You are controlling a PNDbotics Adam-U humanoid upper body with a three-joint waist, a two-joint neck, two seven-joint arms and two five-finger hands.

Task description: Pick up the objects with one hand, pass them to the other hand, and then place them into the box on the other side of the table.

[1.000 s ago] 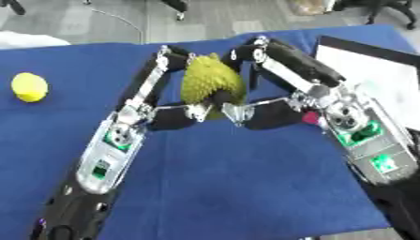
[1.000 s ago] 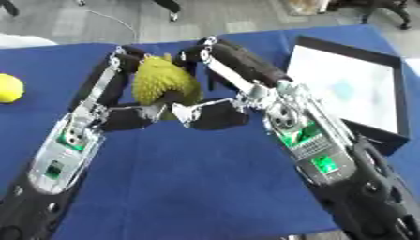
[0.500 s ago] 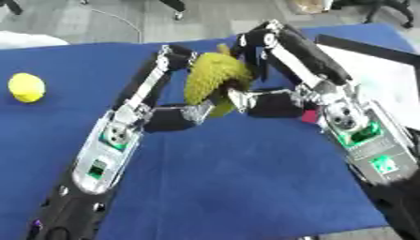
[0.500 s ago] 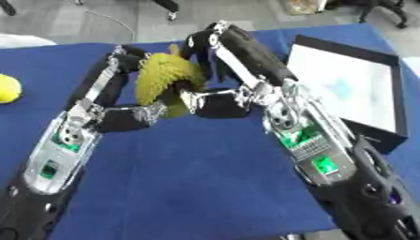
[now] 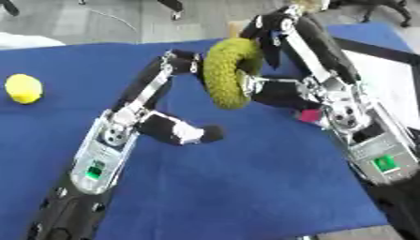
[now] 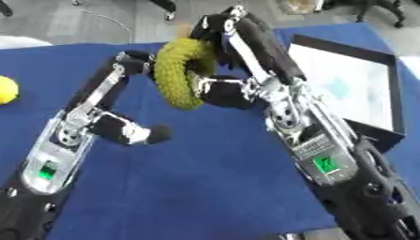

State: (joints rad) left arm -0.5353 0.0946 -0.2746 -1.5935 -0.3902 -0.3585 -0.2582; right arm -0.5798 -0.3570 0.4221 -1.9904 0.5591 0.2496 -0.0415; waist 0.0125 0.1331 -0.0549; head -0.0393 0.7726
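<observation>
Green knobbly fruit [image 5: 229, 72] is clamped in the right hand [image 5: 275, 86], lifted above the blue cloth [image 5: 246, 187]. Left hand [image 5: 160, 115], fingers spread, has a fingertip at the fruit's left side. Box [image 6: 348, 89] lies beyond the right hand, so the handover looks complete.

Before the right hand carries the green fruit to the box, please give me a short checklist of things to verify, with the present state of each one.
1. Right hand has its fingers curled round the green spiky fruit: ok.
2. Left hand is off the fruit: cannot tell; its fingertips are right beside the fruit.
3. Fruit is lifted off the blue table: ok, it hangs above the cloth.
4. Box on the robot's right is open: ok; how much room is inside: cannot tell, since the right arm hides part of it.
5. The way from the fruit to the box has nothing in it: ok as far as seen.
6. Yellow fruit waits at the left: ok, untouched.
</observation>
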